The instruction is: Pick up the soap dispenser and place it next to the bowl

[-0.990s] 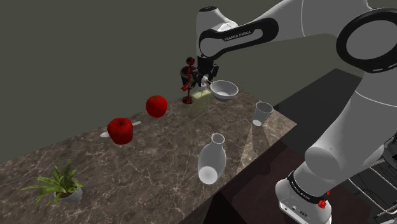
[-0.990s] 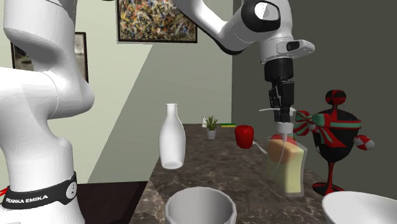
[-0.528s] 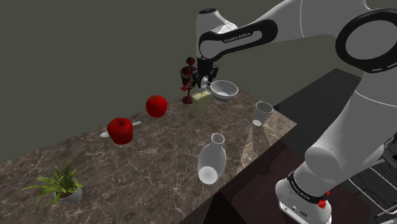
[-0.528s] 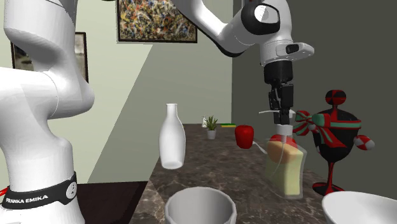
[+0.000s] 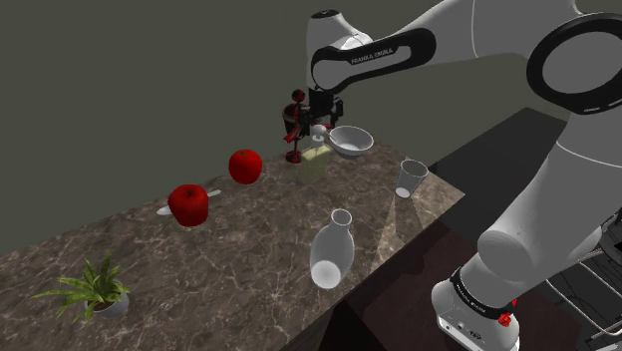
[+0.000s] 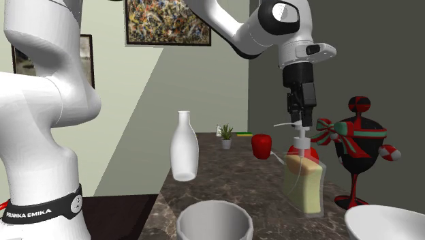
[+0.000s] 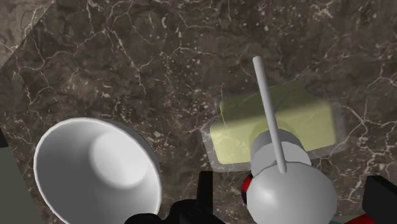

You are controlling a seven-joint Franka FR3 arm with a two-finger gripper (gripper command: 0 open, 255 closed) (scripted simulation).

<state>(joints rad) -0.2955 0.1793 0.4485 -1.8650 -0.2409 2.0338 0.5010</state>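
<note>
dark brown marble veined in white is running under everything here, the bench [image 5: 249,249] carrying the whole spread. the end effector [image 6: 300,121] is hanging straight above the soap dispenser [image 6: 306,183], pointing down, and its black fingers [image 7: 383,198] are standing apart, gripping nothing. in the wrist view the grey pump head [image 7: 290,194] is sitting between them with a gap on each side.

the dispenser is resting on the bench near its far end in the shoulder view. its clear body is showing pale yellow-green liquid with an orange patch near the shoulder, and its thin nozzle is sticking out sideways. the white bowl [image 5: 351,141] is sitting just beside it, towards the far corner. a strip of marble is showing between the two, so they are not touching.

on the dispenser's other side a red and black goblet ornament [image 5: 294,124] with a striped ribbon is standing close to the bench's back edge. further along that edge a red apple [image 5: 245,166] is lying, and a second red apple [image 5: 188,204] is lying past the middle. a white vase [image 5: 331,251] is standing upright by the front edge, the one facing the stand. a small white cup [image 5: 410,177] is standing near the front corner at the far end. a little potted plant [image 5: 94,289] is occupying the near end of the bench.
</note>
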